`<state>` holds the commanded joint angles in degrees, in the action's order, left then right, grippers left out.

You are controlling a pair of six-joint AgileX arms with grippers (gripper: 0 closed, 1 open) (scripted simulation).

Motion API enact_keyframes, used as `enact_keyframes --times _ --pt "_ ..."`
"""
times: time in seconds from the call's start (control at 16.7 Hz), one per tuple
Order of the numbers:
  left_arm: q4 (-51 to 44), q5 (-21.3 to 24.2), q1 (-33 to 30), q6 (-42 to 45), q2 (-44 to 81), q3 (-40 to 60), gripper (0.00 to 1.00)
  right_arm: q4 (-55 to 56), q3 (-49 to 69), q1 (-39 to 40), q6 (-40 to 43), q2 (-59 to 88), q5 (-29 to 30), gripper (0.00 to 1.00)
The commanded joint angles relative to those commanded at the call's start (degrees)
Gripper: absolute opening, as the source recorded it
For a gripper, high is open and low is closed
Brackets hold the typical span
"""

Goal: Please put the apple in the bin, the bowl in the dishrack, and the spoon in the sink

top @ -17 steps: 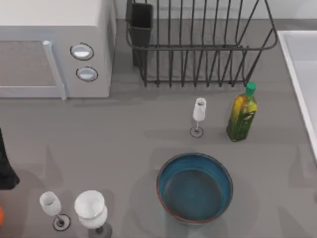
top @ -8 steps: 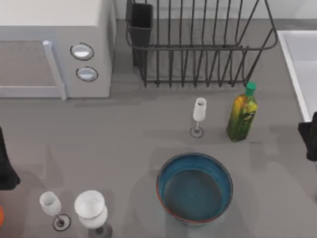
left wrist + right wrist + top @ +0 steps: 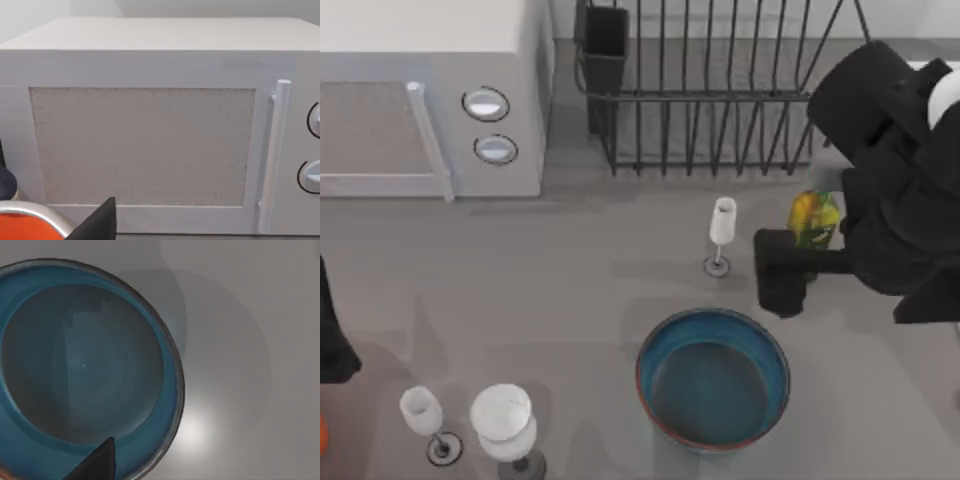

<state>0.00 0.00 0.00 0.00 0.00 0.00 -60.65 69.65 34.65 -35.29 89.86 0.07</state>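
**A:** Bowl first: where does it sit?

**B:** The bowl [image 3: 713, 378] stands upright on the grey table [image 3: 570, 270], in the lower middle of the top frame, a little right of centre. It is teal inside and out with a thin reddish-brown rim. Nothing shows inside it, and nothing touches it.

**A:** And the right gripper?

**B:** The right gripper [image 3: 782, 285] hangs just above and to the right of the bowl's rim in the frame, between a small wine glass [image 3: 721, 232] and a yellow-green bottle [image 3: 813, 215]. The right arm fills the upper right of the frame and covers part of that bottle. Its wrist camera looks straight down into the bowl. Whether it is released or clenched I cannot tell, and I see nothing held in it.

**A:** The dishrack?

**B:** The dishrack [image 3: 720, 90] is along the upper edge, centre to right, well apart from the bowl, with its dark utensil cup at its left corner. Beside it, in the upper left, stands a white microwave [image 3: 430, 100].

**A:** And the left arm?

**B:** It is parked at the left edge, and its wrist camera faces the microwave door. I cannot tell its gripper's state either. Two more wine glasses, one small [image 3: 423, 415] and one larger [image 3: 504, 420], stand at the lower left. An orange thing [image 3: 322, 435] sits at the frame's left edge.
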Motion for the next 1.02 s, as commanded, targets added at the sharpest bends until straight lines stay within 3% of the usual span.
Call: enact_keyframes --times 0.24,0.54,1.02 --pt "0.0 0.0 0.0 0.0 0.0 0.0 1.0 -7.32 8.3 4.14 -4.22 9.16 -0.03 1.0" --pt "0.0 0.0 0.0 0.0 0.0 0.0 1.0 -8.38 9.61 4.75 -4.84 10.38 -0.04 1.0" --pt "0.0 0.0 0.0 0.0 0.0 0.0 1.0 0.81 3.14 4.72 -4.85 13.14 -0.04 1.0"
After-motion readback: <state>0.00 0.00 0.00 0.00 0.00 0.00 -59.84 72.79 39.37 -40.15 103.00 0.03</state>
